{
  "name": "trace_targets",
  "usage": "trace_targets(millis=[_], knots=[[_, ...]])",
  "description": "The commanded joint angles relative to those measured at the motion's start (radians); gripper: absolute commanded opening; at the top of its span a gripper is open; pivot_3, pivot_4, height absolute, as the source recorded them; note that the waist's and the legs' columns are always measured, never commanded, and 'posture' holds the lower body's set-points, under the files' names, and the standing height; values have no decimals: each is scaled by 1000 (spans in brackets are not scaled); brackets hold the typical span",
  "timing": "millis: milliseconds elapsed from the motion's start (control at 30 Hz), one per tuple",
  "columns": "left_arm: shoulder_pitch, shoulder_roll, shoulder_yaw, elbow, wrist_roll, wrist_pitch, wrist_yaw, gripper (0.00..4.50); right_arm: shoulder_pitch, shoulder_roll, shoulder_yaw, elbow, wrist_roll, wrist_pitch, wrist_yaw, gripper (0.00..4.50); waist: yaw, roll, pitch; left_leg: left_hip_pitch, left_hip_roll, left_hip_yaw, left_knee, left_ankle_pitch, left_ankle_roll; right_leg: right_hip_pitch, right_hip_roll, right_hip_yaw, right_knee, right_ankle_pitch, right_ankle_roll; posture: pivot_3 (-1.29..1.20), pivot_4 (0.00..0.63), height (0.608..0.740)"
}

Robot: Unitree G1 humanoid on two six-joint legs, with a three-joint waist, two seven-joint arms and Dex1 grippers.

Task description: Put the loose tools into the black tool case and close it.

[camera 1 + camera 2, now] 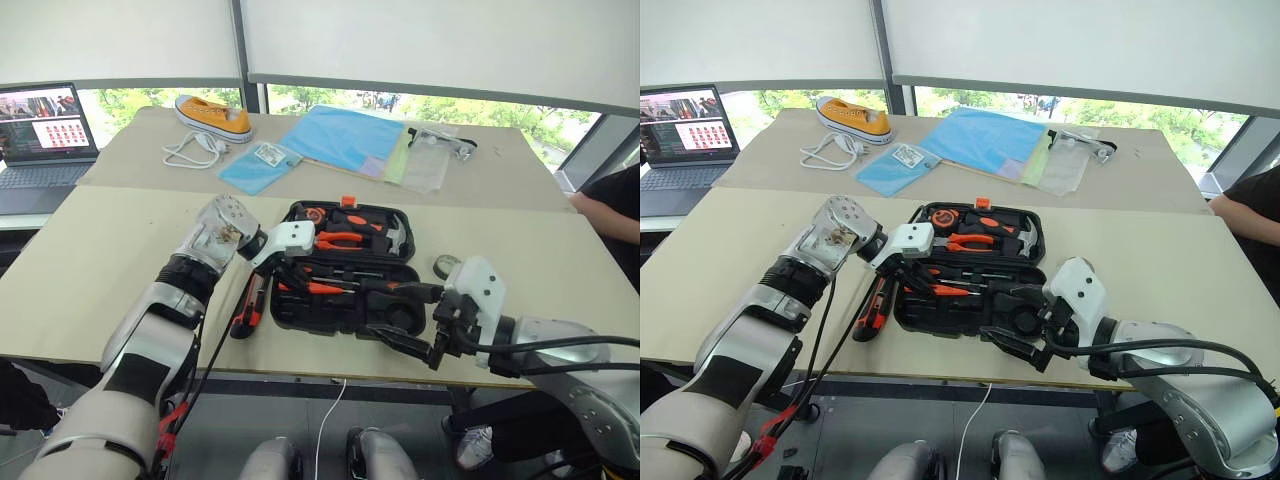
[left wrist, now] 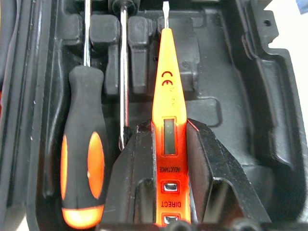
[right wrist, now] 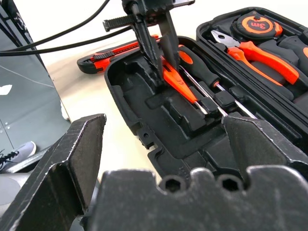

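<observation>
Both my left fingers pinch the slim red-handled screwdriver over the black tool case at centre frame, its tail cut off, while my right fingers stand spread.

Beige tables before bright, perhaps blind-shaded windows.

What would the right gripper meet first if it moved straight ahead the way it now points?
Probably the near half of the black tool case: the open right gripper aims at its empty moulded recesses. The left gripper, holding the slim red-handled screwdriver, lies farther along; depth is uncertain.
</observation>
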Motion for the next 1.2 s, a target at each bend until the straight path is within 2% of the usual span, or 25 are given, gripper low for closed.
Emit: trace_targets(millis=[33,133,200,300,400,500,733,900,1200], knots=[[-17,6,0,8,13,-3,2,1661,-12,3,-14,-18,4,-30,-9,4500,0,0,0,0,0,0,0,0,0,0,0,0,0,0,0,0,150,718],[-25,42,43,-31,-34,17,-48,2753,-4,-2,-18,-20,5,-33,-9,4500,-1,0,0,-1,0,0,0,0,0,0,0,0,0,0,0,0,150,718],[-16,80,59,-94,-126,56,-63,3428,2,-5,-22,-21,7,-34,-8,4500,-2,0,0,-1,0,0,0,0,0,-1,0,0,0,0,0,0,150,718],[6,123,70,-160,-216,106,-64,3428,12,-9,-28,-22,8,-36,-4,4500,-6,0,0,-2,0,0,0,0,0,-1,0,0,0,0,0,0,150,718],[31,121,116,-166,-231,102,-51,3428,14,-9,-28,-17,8,-38,-1,4500,-3,0,0,-2,0,0,0,0,0,-1,0,0,0,0,0,0,150,718],[40,82,152,-132,-245,108,17,2723,6,-8,-19,-10,5,-38,2,4500,0,0,0,-2,-1,0,1,0,0,-1,0,-1,0,0,1,0,150,718],[124,5,179,-91,-242,95,112,58,-17,-7,-1,7,0,-36,9,4500,0,0,0,-2,-2,0,1,0,0,-1,0,-1,0,1,2,0,150,718],[177,3,143,-100,-194,63,143,58,-11,-10,-3,7,4,-35,14,4500,-5,0,0,-2,-1,0,1,0,0,-1,0,-1,0,1,2,0,150,718],[249,29,138,-152,-187,30,135,58,-7,-4,-1,1,10,-27,5,4500,-3,1,-2,1,-1,0,1,0,0,1,-2,1,-1,1,2,0,150,718]])
